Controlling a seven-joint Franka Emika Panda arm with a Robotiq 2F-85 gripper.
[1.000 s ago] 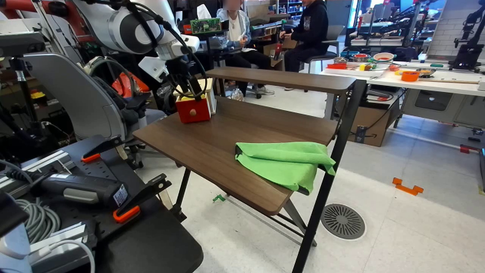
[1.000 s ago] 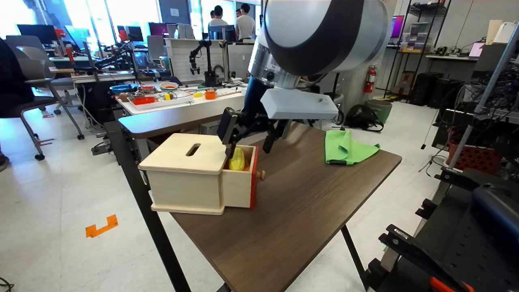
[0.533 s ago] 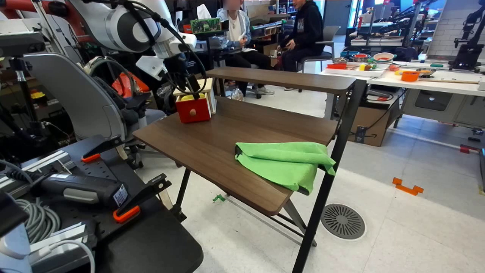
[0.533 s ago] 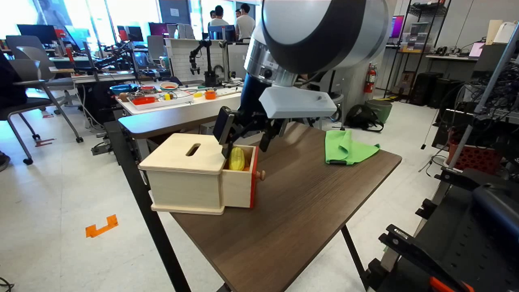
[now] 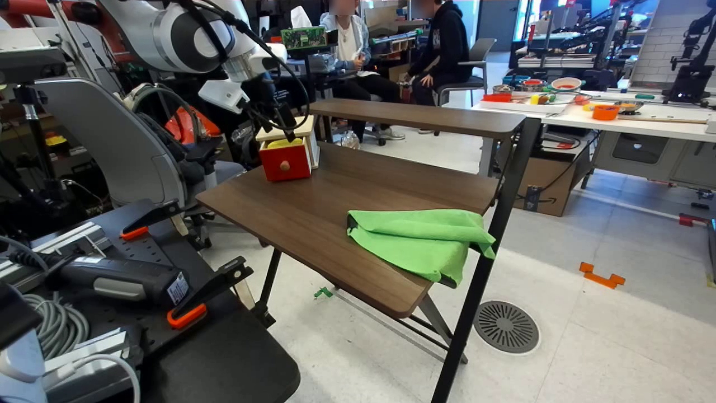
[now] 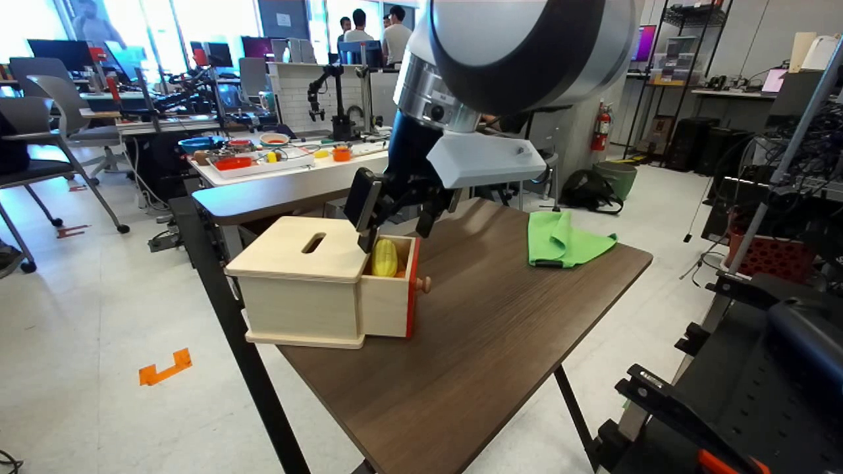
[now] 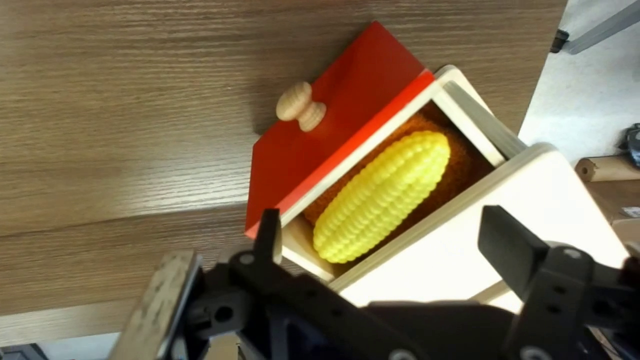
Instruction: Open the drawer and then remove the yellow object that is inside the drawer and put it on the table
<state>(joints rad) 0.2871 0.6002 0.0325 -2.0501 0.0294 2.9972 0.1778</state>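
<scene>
The yellow corn cob [image 7: 382,197] is laid on its side inside the drawer [image 6: 385,308], which is drawn partway out of the pale wooden box [image 6: 299,303]. In the wrist view its long axis is slanted from lower left to upper right, roughly parallel to the drawer's red front [image 7: 360,85], so that it is stretched across the drawer's width. Both ends are rounded, and which of them is the tip cannot be told. An orange-brown layer [image 7: 415,125] is seen in the drawer around it. The gripper [image 7: 382,217] is held above, unclenched, with its fingers [image 7: 507,245] spread wide and nothing grasped; as viewed from the wrist, the cob is framed between them, with one finger set over the lid [image 7: 430,260] of the box and the other near a corner of the red front. Compared with a second ago, the gripper is raised slightly in both exterior views. The drawer is left drawn out by the same amount, the cob's lie is unaltered, and the green cloth [image 5: 419,238] is found in the same spot on the table [image 6: 474,355]. Farther back, in an exterior view, the seated person in dark clothes [image 5: 447,45] is shifted leftward, toward the person in the light jacket [image 5: 347,42].
</scene>
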